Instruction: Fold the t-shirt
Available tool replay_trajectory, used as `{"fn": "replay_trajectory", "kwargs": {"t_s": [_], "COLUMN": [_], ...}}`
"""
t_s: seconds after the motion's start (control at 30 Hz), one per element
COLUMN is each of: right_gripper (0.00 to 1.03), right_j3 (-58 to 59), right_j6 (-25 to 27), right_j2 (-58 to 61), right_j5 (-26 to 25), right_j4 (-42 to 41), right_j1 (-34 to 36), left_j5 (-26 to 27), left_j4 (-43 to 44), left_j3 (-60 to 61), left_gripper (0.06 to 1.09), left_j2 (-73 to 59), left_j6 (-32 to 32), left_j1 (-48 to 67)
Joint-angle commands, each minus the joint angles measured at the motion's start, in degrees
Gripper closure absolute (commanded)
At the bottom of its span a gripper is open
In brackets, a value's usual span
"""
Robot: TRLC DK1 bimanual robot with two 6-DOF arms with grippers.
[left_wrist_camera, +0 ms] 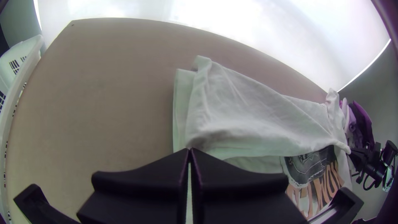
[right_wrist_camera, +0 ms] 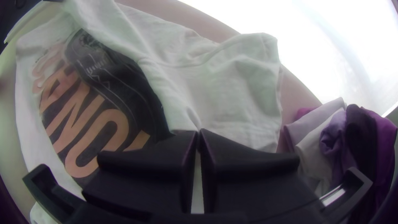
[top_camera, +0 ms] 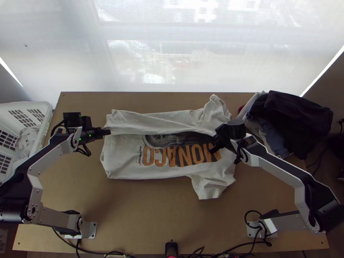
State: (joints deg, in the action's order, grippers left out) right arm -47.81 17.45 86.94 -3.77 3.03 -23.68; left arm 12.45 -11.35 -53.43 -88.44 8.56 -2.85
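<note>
In the top view, the t-shirt (top_camera: pixel 122 157) lies mid-table, its twelve-o'clock side folded over, hiding some print. The left gripper (top_camera: pixel 107 132), closed, pinches the fold toward nine; the right gripper (top_camera: pixel 216 138), closed, grips it toward three.

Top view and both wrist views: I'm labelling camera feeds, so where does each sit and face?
Top view: fixed high over the table's near edge, looking steeply down; both arms show, bases at lower corners.
Left wrist view: on the left arm's wrist, facing the t-shirt and bright far side; its own closed fingers and, farther off, the right gripper show.
Right wrist view: on the right arm's wrist, facing the shirt's print; its own closed fingers show.
Shared: both wrist views include the clothes pile.
</note>
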Motion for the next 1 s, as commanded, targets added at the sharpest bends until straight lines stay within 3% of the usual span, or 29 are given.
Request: {"fn": "replay_trajectory", "kwargs": {"t_s": [0.0, 0.1, 0.13, 0.17, 0.2, 0.3, 0.37, 0.5, 0.63, 0.73, 0.97], "right_gripper": [1.00, 1.00, 0.93, 0.78, 0.59, 0.18, 0.04, 0.04, 0.04, 0.04, 0.04], "right_j3": [2.02, 3.78, 4.13, 4.31, 4.39, 4.13, 3.69, 2.99, 2.72, 2.55, 0.61], "right_j6": [-0.14, 0.21, 0.30, 0.13, -0.14, -1.54, -2.25, -3.13, -3.13, -3.48, -3.92], "right_j2": [0.16, 0.60, 0.60, 0.52, 0.34, -0.28, -0.80, -3.62, -6.52, -9.15, -15.39], "right_j5": [-0.01, -0.01, -0.01, -0.10, -0.01, -0.01, -0.01, -0.10, -0.10, -0.01, -0.01], "right_j4": [-0.04, -2.41, -2.85, -2.85, -2.85, -2.85, -2.85, -2.32, -0.30, 1.63, 8.84], "right_j1": [-0.58, -0.49, -0.49, -0.40, -0.31, -0.22, -0.22, -0.14, 0.39, 1.36, 2.41], "left_j5": [0.03, 0.03, 0.03, 0.03, 0.03, 0.12, 0.21, 1.53, 3.37, 4.87, 7.68], "left_j4": [1.60, 2.57, 2.74, 2.74, 2.74, 1.95, 0.37, -5.26, -13.43, -21.69, -31.80], "left_j3": [2.45, 3.33, 3.51, 3.51, 3.51, 3.33, 2.89, 2.36, 2.72, 3.33, 7.20], "left_gripper": [1.05, 1.05, 1.05, 1.03, 0.93, 0.56, 0.43, 0.30, 0.25, 0.25, 0.25], "left_j2": [0.29, -0.24, -0.41, -0.68, -0.76, 0.03, 1.61, 6.53, 12.51, 15.85, 21.30], "left_j6": [0.14, 0.14, 0.14, 0.14, 0.14, -0.12, -0.38, -1.17, -2.58, -4.16, -4.87], "left_j1": [0.13, 0.13, 0.13, 0.13, 0.04, 0.13, 0.04, -0.58, -1.01, -0.75, 3.82]}}
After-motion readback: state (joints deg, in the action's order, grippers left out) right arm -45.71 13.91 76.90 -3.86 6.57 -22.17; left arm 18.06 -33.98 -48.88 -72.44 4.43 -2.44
